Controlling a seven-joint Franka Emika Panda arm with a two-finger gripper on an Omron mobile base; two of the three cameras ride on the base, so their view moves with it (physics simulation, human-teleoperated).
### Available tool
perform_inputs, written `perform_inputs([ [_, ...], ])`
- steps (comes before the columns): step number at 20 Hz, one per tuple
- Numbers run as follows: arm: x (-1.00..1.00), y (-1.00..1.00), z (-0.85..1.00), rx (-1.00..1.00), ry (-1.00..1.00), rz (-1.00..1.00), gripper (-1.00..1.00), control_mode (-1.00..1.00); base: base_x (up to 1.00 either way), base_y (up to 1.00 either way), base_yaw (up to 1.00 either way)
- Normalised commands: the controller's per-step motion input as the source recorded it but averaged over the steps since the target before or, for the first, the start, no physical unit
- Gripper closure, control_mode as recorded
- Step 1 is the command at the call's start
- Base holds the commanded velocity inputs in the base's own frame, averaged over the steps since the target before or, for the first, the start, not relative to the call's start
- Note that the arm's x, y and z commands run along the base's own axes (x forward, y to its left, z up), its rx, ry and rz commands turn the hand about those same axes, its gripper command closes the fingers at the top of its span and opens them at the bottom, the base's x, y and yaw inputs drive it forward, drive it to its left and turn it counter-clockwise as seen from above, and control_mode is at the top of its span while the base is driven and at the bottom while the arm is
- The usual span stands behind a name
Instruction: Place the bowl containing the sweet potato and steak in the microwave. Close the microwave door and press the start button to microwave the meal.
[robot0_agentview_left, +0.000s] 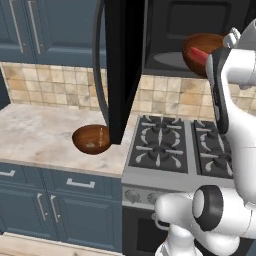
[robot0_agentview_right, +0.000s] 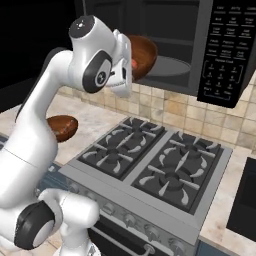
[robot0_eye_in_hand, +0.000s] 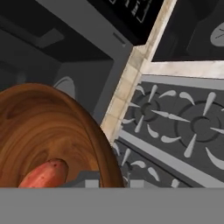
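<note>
Two wooden bowls here; the bowl (robot0_agentview_left: 202, 50) with sweet potato (robot0_eye_in_hand: 43, 174) sits upper right of frame, at the microwave (robot0_agentview_right: 165, 40) mouth. Gripper (robot0_agentview_left: 212, 62) appears clamped on its rim. Rigid, light, probably slick; contents loose, keep it level.

Second wooden bowl (robot0_agentview_left: 91, 138) on counter (robot0_agentview_left: 35, 132), seemingly empty; stove (robot0_agentview_right: 160, 167) beside.

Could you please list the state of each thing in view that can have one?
microwave door: swung open.
microwave: cavity open, nothing on its turntable.
bowl: held up at the microwave opening, tilted, food inside.
second wooden bowl: upright on the counter, empty.
gripper: at the bowl, jaws hidden.
</note>
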Motion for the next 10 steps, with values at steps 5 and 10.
perform_inputs([
  [5, 0.48, -0.13, 0.01, 0.02, 0.06, 0.00, 1.00, -1.00, 0.00, 0.00, 0.00],
  [10, 0.49, -0.17, 0.00, 0.02, 0.01, 0.00, 1.00, -1.00, 0.00, 0.00, 0.00],
])
